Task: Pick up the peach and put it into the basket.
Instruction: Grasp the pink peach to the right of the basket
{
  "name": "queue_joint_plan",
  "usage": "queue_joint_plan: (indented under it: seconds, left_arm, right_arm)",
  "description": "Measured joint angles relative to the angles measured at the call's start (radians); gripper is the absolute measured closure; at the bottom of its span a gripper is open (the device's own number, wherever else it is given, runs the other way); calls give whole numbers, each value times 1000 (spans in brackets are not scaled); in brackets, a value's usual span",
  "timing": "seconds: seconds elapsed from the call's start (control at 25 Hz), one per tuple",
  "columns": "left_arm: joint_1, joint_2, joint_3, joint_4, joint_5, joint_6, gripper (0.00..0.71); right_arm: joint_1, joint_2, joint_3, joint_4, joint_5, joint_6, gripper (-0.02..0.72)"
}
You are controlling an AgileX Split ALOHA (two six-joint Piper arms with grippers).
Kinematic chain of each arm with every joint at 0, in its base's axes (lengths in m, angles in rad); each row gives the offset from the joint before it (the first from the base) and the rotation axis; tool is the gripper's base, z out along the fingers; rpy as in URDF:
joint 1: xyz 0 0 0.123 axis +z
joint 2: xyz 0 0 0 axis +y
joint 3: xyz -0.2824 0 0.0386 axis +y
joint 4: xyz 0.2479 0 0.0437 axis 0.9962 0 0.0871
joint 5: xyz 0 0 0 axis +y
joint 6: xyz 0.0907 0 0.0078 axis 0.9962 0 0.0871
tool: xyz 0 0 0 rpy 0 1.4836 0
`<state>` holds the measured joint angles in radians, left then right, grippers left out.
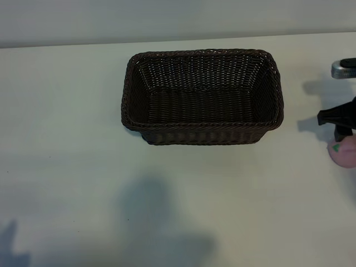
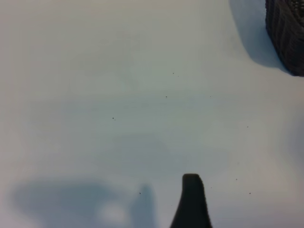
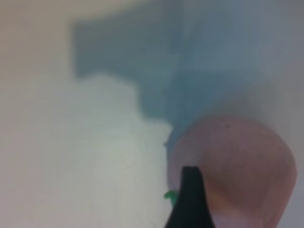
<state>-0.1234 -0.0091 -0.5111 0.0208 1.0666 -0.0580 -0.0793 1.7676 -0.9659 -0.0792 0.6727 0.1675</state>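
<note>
The peach (image 1: 345, 152) lies on the surface (image 1: 67, 167), well to the right of the basket (image 1: 202, 97). The right end effector (image 1: 340, 123) hangs wide open just above it, holding nothing. Best to straddle the fruit's widest part before closing, gently. The left end effector (image 2: 192, 202), open and empty, idles left of the basket. No writing shows.

no readable text, labels, numbers or signs anywhere
</note>
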Motion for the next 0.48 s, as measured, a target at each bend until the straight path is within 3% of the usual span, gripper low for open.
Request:
queue_joint_plan:
  seconds: [0.24, 0.32, 0.48]
  left_arm:
    - [0, 0, 0, 0, 0, 0, 139]
    - [0, 0, 0, 0, 0, 0, 139]
    - [0, 0, 0, 0, 0, 0, 139]
  right_arm:
    - [-27, 45, 0, 1, 0, 7, 205]
    - [-27, 57, 0, 3, -1, 7, 289]
    - [-27, 64, -1, 4, 0, 7, 536]
